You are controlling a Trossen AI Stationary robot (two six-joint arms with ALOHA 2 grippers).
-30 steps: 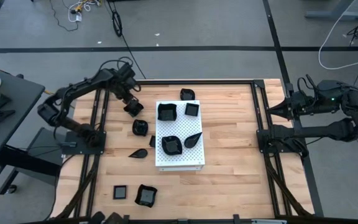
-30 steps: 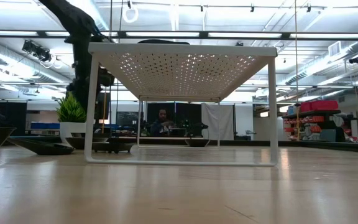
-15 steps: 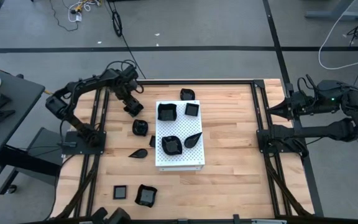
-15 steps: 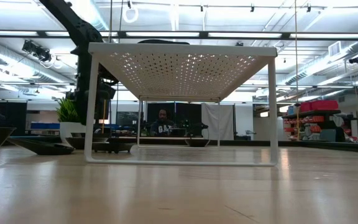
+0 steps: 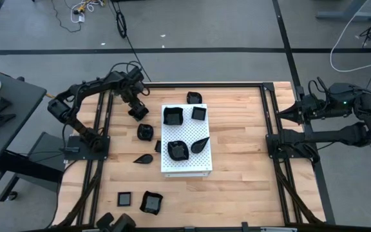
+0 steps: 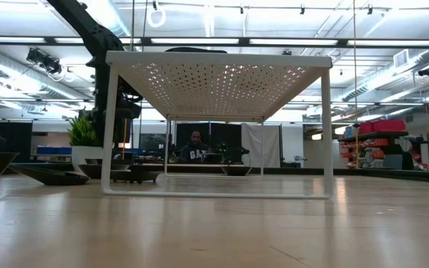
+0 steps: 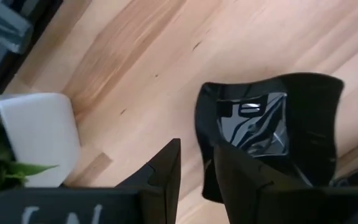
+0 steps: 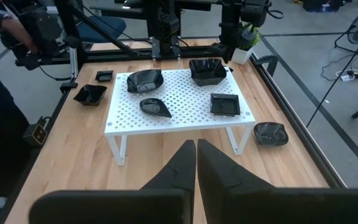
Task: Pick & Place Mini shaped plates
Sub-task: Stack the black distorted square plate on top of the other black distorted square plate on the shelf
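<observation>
Straddling the wavy plate's (image 7: 272, 134) rim, left fingers (image 7: 166, 171) hover part open.

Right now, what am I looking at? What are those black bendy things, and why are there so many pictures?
Those are two robot arms working at a wooden table. One camera looks down from above, one peeks across the tabletop, and one rides on each arm's wrist. A white rack full of holes stands in the middle, with four little shiny black plates on top. More of them lie on the wood around it. The left hand hovers part open over the rim of a wavy black plate, near a small potted plant. The right hand waits at the table's right side, shut and holding nothing.
</observation>
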